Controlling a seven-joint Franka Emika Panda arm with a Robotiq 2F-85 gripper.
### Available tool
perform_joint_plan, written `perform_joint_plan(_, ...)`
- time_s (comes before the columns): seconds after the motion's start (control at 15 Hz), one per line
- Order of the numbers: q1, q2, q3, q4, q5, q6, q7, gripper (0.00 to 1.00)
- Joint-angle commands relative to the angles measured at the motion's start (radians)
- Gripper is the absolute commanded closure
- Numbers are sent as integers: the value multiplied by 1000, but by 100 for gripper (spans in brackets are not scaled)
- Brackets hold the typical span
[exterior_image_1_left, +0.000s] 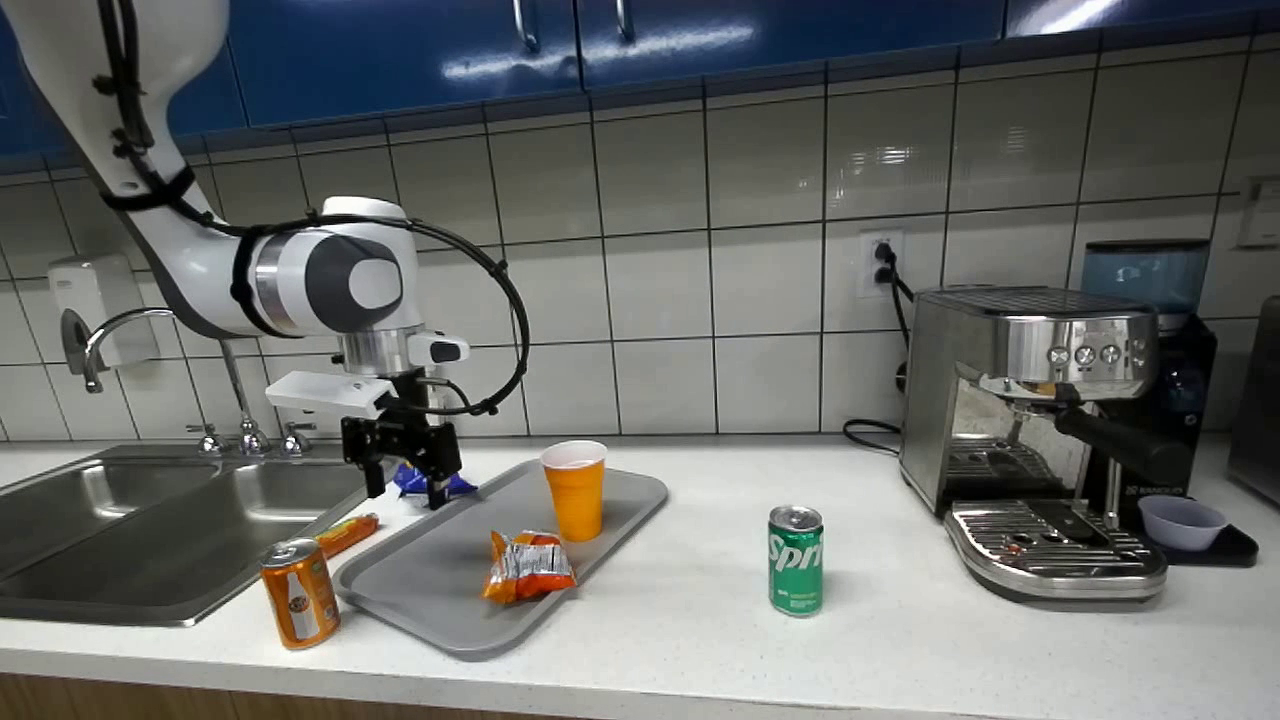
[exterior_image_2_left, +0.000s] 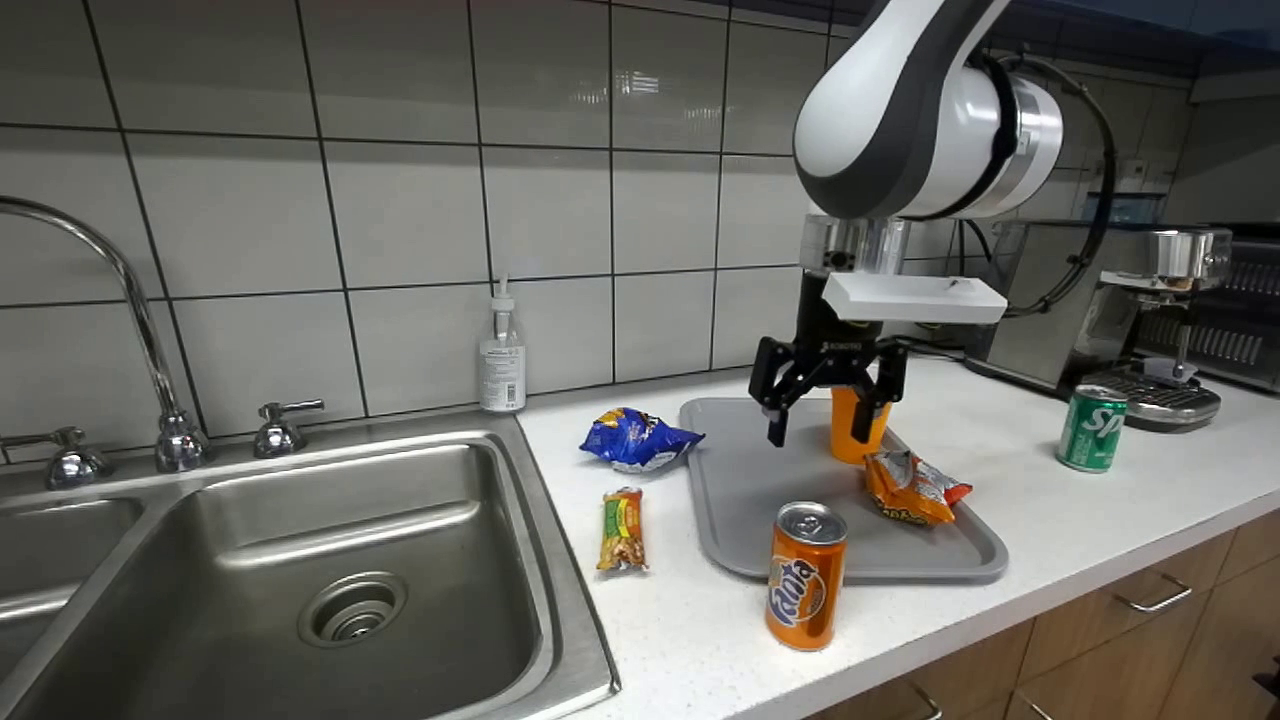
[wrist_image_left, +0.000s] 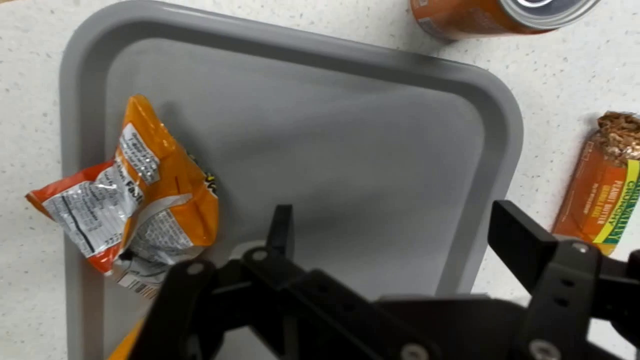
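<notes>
Gray round-cornered plastic tray (exterior_image_2_left: 745, 490) is lying on the speckled white tabletop (exterior_image_2_left: 680, 630). Left to right in an exterior view, an orange-and-green wrapped bar (exterior_image_2_left: 622, 530) and crumpled shiny blue bag (exterior_image_2_left: 638, 440) are resting beside it; an orange metal can (exterior_image_2_left: 806, 580) is standing near its rim; the black angular tool (exterior_image_2_left: 820, 430) is hovering above it, jaws spread apart; a tapered orange cup (exterior_image_2_left: 846, 440) and crinkled orange bag (exterior_image_2_left: 915, 490) are sitting on it; a green metal can (exterior_image_2_left: 1092, 430) is standing well apart.
</notes>
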Motion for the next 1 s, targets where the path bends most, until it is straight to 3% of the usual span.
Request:
perform_joint_plan(0.0, 23, -6, 28, 4, 31, -5, 17, 0)
perform_joint_plan(0.93, 127, 59, 30, 29, -128, -8, 105, 0)
